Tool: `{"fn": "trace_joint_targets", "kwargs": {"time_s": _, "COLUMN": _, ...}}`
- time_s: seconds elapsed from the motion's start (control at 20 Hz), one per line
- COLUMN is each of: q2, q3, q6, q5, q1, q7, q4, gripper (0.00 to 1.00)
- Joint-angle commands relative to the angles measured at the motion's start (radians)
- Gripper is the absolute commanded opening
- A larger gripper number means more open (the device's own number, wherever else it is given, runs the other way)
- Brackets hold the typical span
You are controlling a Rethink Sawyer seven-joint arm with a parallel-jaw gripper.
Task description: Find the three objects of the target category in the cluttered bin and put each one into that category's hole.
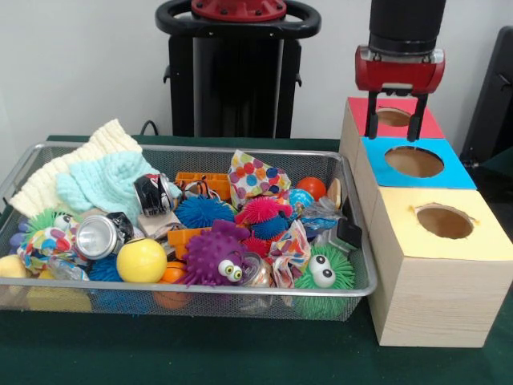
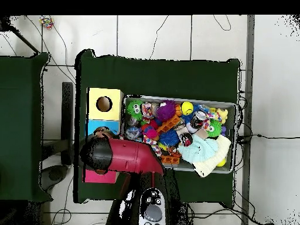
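Wood-grain box with a pale yellow top [image 1: 439, 265] stands nearest on the dark green counter [image 1: 240, 353], its top pierced by a round hole. Just beside it, to the left in the front view, sits the cluttered bin [image 1: 200, 290], a shallow rectangular tray of silver wire mesh with a rounded metal rim.

At the bin's near edge lie a smooth yellow ball [image 1: 142, 260], a purple spiky creature with bulging eyes [image 1: 215, 257] and a green bristly two-eyed ball [image 1: 325, 273]. A shiny crushed can [image 1: 100, 236] rests to the left of the yellow ball. Mid-bin are a blue spiky ball [image 1: 200, 212], a pink spiky ball [image 1: 260, 211] and an orange plastic block [image 1: 184, 237]. Further back lie a piece of fabric with coloured dots [image 1: 252, 176], a smooth red-orange ball [image 1: 313, 188], a mint knitted cloth [image 1: 100, 184] and a cream ribbed knit [image 1: 68, 164] draped over the far left rim.

Behind the yellow box stands a box with a blue top [image 1: 417, 163], also holed, and behind that one with a red top [image 1: 397, 119].

Red and black pincer [image 1: 393, 128] hangs above the boundary between red and blue tops, its two dark fingers [image 1: 372, 124] parted and grasping nothing. From overhead, the red arm [image 2: 126, 157] covers the red box and part of the blue one.
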Motion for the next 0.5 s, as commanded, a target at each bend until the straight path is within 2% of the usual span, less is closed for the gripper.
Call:
{"fn": "trace_joint_targets", "kwargs": {"time_s": 0.05, "q2": -0.061, "q3": 0.025, "q6": 0.163, "q5": -0.028, "q1": 0.010, "q7": 0.106, "q4": -0.034, "gripper": 1.00}}
{"fn": "trace_joint_targets", "kwargs": {"time_s": 0.35, "q2": -0.098, "q3": 0.035, "q6": 0.274, "q5": -0.030, "q1": -0.003, "q7": 0.088, "q4": -0.088, "gripper": 1.00}}
{"fn": "trace_joint_targets", "kwargs": {"time_s": 0.5, "q2": -0.076, "q3": 0.028, "q6": 0.291, "q5": -0.041, "q1": 0.012, "q7": 0.106, "q4": -0.120, "gripper": 1.00}}
